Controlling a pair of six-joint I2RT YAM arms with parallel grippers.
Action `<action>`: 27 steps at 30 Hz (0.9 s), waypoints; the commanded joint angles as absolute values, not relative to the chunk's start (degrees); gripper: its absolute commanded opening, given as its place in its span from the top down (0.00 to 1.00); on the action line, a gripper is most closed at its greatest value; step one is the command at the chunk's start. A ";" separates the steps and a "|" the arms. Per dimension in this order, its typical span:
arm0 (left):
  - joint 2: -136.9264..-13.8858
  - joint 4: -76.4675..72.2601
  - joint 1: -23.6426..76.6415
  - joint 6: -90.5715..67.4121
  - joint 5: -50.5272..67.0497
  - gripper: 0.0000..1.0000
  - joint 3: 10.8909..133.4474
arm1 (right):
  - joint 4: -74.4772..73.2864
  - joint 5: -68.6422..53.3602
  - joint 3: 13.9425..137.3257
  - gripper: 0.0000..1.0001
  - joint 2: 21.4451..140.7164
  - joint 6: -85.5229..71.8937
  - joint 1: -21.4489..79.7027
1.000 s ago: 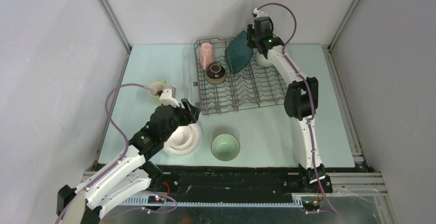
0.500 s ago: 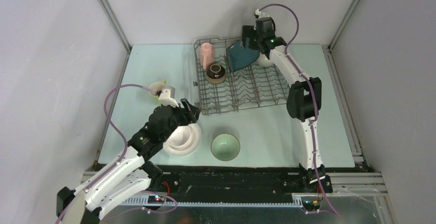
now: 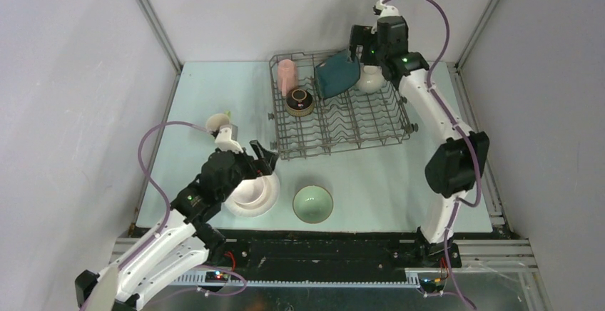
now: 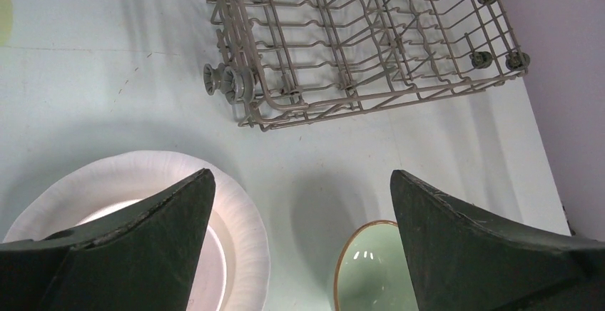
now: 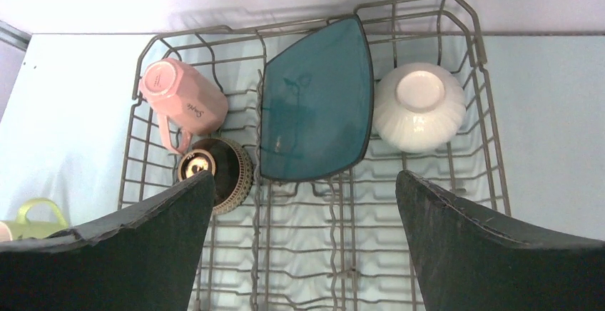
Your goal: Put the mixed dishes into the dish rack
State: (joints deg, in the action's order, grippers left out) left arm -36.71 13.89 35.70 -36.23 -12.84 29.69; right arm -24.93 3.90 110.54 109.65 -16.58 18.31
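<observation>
Spreading across the booth, the pale blue worktop (image 3: 207, 90) carries one wire dish rack (image 3: 335, 134) at its 12 o'clock end. There are two plates, four bowls and two mugs.

In the rack are four dishes. The dark teal plate (image 3: 337, 75) leans on the tines at the rack's 12 o'clock edge. The white bowl (image 3: 371, 80) sits upside down just at the plate's 3 o'clock. The brown bowl (image 3: 300, 101) is at the plate's 8 o'clock. The pink mug (image 3: 287, 75) lies tilted in the 11 o'clock corner.

Four dishes lie on the worktop. The round white plate (image 3: 267, 200) is at the rack's 7 o'clock, with the pale pink bowl (image 3: 251, 191) sitting on it. The pale green bowl (image 3: 312, 204) is just beside the plate at its 3 o'clock. The yellow-green mug (image 3: 216, 122) stands at the plate's 11 o'clock.

The left arm covers the white plate's 9 o'clock side. The left hand (image 4: 301, 174) hangs over that plate, spread wide and holding nothing. The right hand (image 5: 305, 175) hangs above the teal plate, also wide and holding nothing.
</observation>
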 commanded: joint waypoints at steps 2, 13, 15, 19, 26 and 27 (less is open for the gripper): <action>-33.70 14.27 35.24 -37.10 -12.22 0.00 29.02 | -23.37 4.28 101.12 0.00 100.83 -18.47 18.93; -36.72 9.12 39.35 -42.54 -5.95 0.05 24.07 | -21.42 6.19 73.54 0.00 76.34 -22.52 25.70; -37.53 9.42 43.15 -42.69 -8.54 0.06 24.33 | -22.18 6.81 68.88 0.01 72.08 -22.67 27.77; -40.00 8.81 48.86 -42.76 -11.13 0.09 24.49 | -23.49 4.08 60.38 0.01 64.66 -24.71 30.43; -49.13 6.18 53.27 -42.17 -9.35 0.18 25.15 | -25.03 -4.61 47.60 0.05 55.50 -27.06 33.18; -51.04 6.17 53.86 -42.01 -9.42 0.19 25.32 | -25.43 -5.50 46.29 0.05 54.88 -27.24 33.24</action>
